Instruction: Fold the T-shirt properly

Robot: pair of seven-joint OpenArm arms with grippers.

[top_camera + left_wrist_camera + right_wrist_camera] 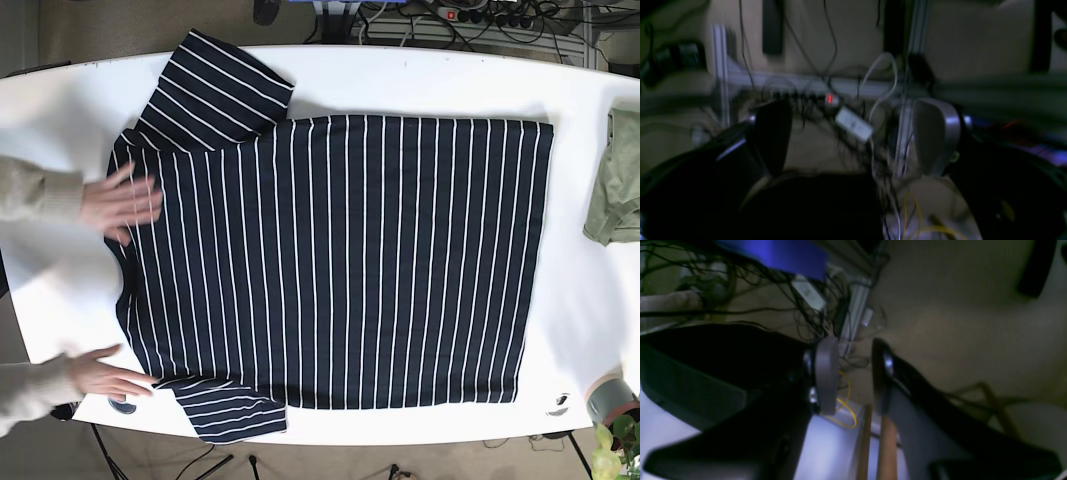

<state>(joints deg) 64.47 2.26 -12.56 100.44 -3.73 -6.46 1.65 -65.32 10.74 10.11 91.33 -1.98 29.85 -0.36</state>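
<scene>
Hanging off the table, the left gripper [853,136] shows parted jaws over floor cables, nothing held. The right gripper [850,376], blurred, seems mostly shut and empty. From the base view, the T-shirt [340,260] lies flat on the table [420,80] while a person's hands [120,205] smooth its collar end; folding appears not yet begun, so both arms must first reach its edges.

A navy T-shirt [340,260] with thin white stripes is lying on the white table [420,75]. At three o'clock an olive-green garment [620,190] is showing. At nine and seven o'clock, pale-skinned hands [122,205] in beige sleeves are showing. In the wrist views, yellow cable [846,406] and a red light [829,98] are glowing among black wires.
</scene>
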